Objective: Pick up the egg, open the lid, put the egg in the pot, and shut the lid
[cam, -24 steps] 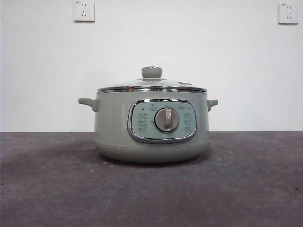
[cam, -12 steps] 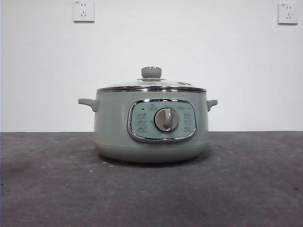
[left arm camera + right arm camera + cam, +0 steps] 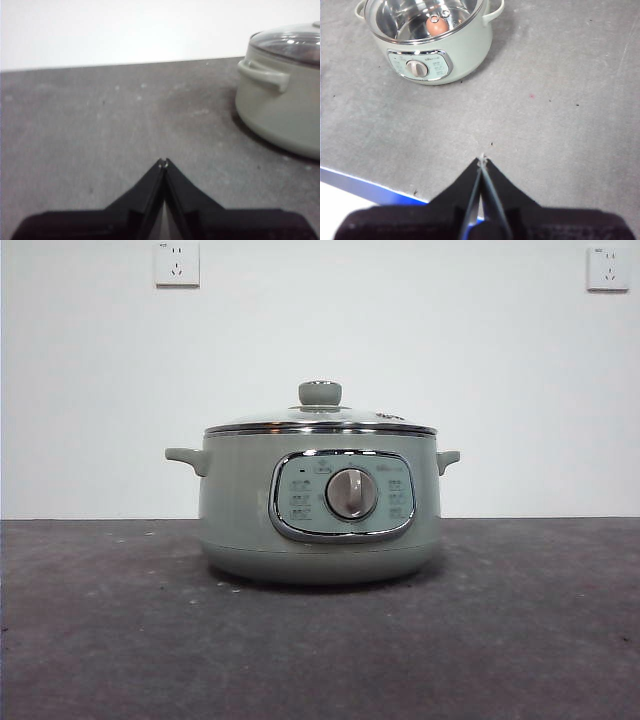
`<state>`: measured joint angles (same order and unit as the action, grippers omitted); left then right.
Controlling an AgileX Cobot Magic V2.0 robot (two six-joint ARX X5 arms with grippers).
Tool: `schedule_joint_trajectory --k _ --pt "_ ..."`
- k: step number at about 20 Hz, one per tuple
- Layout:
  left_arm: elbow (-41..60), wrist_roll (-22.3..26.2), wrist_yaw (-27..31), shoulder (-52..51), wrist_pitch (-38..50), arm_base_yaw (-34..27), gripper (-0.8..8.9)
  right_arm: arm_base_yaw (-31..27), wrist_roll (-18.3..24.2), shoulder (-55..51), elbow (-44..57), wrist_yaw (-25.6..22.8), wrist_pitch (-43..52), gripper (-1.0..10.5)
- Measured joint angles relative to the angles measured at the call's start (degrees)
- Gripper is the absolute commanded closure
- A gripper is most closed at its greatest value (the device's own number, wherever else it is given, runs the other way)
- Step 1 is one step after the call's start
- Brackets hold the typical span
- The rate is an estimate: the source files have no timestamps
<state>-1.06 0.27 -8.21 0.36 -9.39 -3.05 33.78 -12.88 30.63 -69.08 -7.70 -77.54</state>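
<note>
We see the squat sage-green round electric pot standing on the dark grey worktop, its domed glass lid with chrome rim seated on top; through the glass, the small reddish-brown oval egg lies inside; our left tool and right tool hover apart from the pot, tips pressed together, gripping nothing.

The squat round sage-green electric pot stands mid-way across the dark grey surface, before the white wall. The domed glass lid sits on it, the small reddish-brown egg inside. Two wall sockets hang above, behind.
</note>
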Motion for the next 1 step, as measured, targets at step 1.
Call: schedule_joint_trajectory --k 1 --pt "0.0 -0.8 0.2 0.0 -0.4 0.0 8.17 0.0 0.0 0.0 0.0 0.0 0.0 9.5"
